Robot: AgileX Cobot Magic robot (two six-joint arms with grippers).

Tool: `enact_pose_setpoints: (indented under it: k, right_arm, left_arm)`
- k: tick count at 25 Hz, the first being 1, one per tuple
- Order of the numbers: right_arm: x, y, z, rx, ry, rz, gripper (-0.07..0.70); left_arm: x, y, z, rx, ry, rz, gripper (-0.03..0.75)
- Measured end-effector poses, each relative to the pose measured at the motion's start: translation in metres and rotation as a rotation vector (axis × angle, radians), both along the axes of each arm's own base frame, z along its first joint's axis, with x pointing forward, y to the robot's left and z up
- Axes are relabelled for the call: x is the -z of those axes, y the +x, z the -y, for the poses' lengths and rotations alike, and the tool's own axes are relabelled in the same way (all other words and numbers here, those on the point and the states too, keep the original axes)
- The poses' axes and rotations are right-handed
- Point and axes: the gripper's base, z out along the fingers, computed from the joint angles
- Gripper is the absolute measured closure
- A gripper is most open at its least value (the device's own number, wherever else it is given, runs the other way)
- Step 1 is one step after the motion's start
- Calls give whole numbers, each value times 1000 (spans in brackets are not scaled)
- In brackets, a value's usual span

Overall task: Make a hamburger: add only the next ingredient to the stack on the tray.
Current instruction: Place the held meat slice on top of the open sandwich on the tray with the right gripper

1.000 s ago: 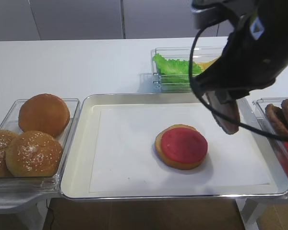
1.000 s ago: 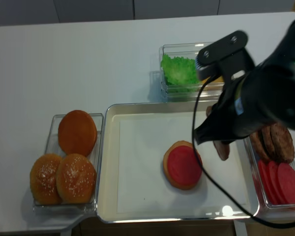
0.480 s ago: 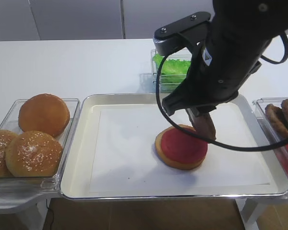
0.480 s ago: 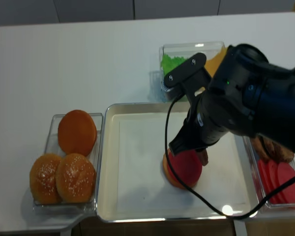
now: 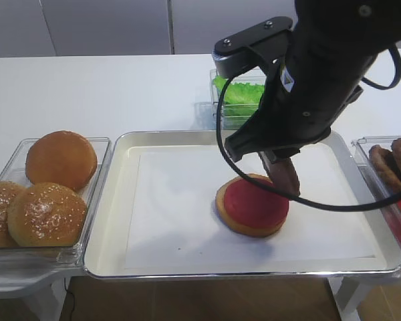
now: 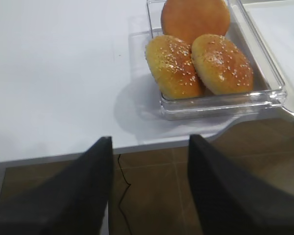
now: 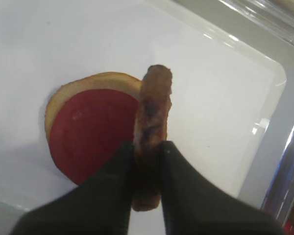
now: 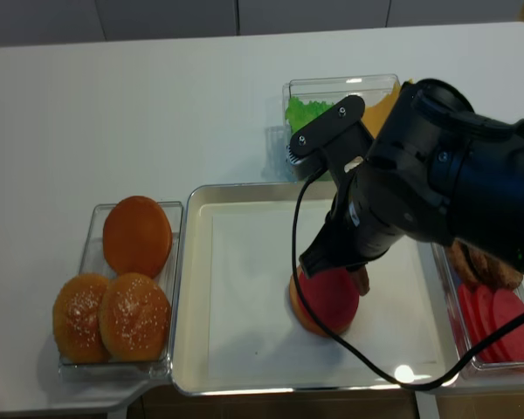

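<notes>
- Tray (image 5: 120,200) centre, stack (image 5: 252,206) on its liner, right of middle.
- My right gripper (image 7: 148,147) is clamped on the meat patty (image 7: 152,132), held edge-on over the stack's right rim.
- Placing step; next I'd guess lay it flat, centred, then release.
- Left gripper (image 6: 149,191) idle, jaws apart, empty.

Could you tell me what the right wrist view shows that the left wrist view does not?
Only the right wrist view shows the right hand shut on the rough dark brown meat patty, held on edge above the large silver metal tray, beside the low stack of tan bun half and smooth red disc.

Only the left wrist view shows the open left hand, holding nothing, above the table edge near a clear plastic bin with three domed golden buns.

Both share black fingers in the foreground and a white surface.
</notes>
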Motion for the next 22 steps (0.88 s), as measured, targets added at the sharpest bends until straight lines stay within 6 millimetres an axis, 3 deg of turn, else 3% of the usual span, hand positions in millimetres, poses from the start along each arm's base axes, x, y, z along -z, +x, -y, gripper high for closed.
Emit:
enact_pose_setpoints:
  k: [6, 22]
  right_arm:
    - [0, 0, 0, 1, 0, -2, 498]
    - [1, -3, -1, 16, 23, -41, 265]
  left_arm:
    - [0, 0, 0, 0, 0, 0, 347]
    - [0, 0, 0, 0, 0, 0, 347]
